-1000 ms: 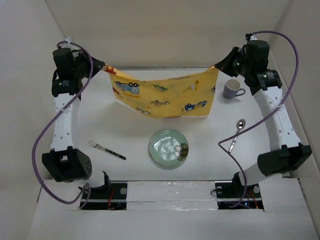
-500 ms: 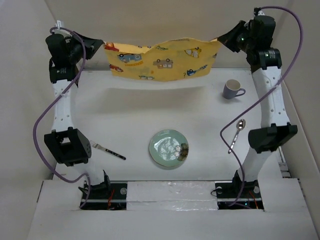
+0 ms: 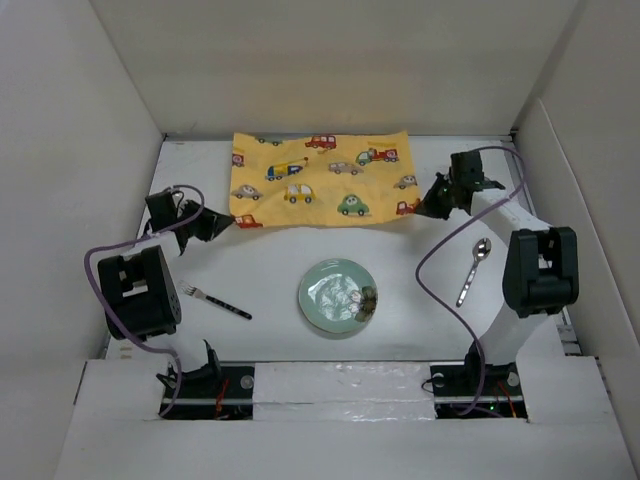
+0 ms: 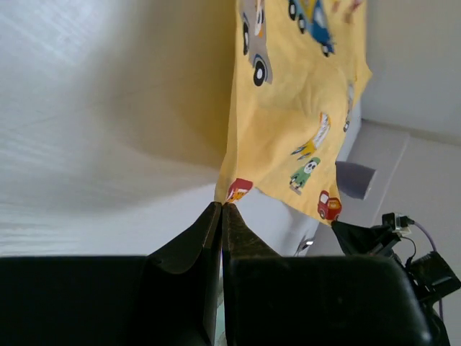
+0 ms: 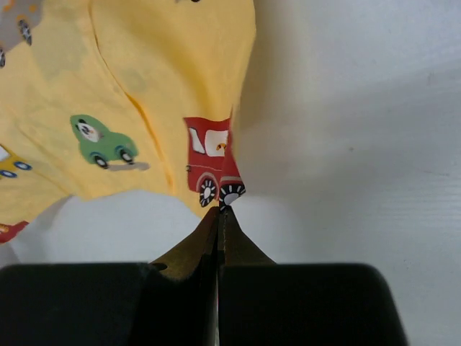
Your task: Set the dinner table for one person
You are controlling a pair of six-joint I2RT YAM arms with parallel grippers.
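Three cameras, and I see the yellow placemat (image 3: pixel 320 180) in all of them.

My top camera sits high behind the arms and looks down on the whole dinner table (image 3: pixel 270 265), far off. My left wrist camera looks along the left gripper (image 4: pixel 222 207), very close to the placemat's near left corner. My right wrist camera looks past the right gripper (image 5: pixel 218 210) at the near right corner, just as close.

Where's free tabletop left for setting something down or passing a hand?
Bare dinner table strip between placemat and plate; also between fork and plate. Crowded: placemat's near corners, pinched by left gripper and right gripper; spoon lies close beside the right arm.
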